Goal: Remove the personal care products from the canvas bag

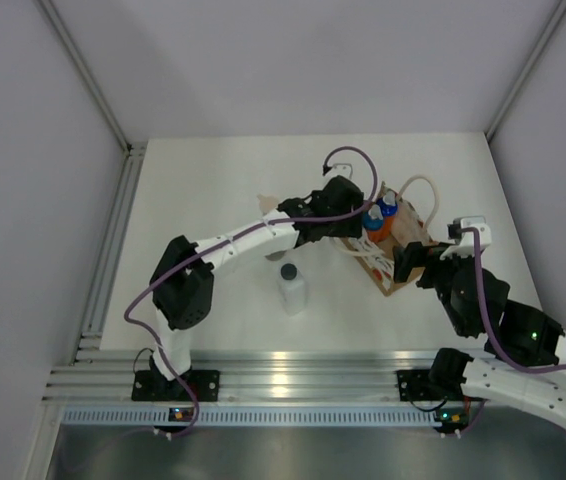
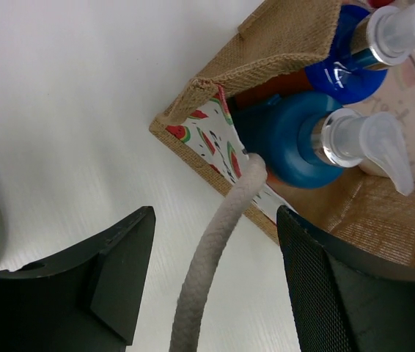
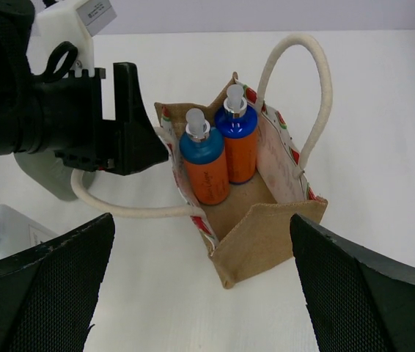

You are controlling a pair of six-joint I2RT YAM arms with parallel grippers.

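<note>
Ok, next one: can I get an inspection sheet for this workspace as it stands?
Surface: white table, no spills seen.
Job's things: canvas bag upright and open. Two orange bottles with blue caps stand inside it, side by side. White bottle with dark cap stands on the table, outside the bag.
Clutter: one small tan thing by the left arm, too small to identify.
Grippers: left gripper open, the bag's rope handle between its fingers. Right gripper open, the bag ahead of it.
Cables: purple cable loops above the left wrist. Another runs along the right arm.
Surroundings: grey walls, metal rail at the near edge.
</note>
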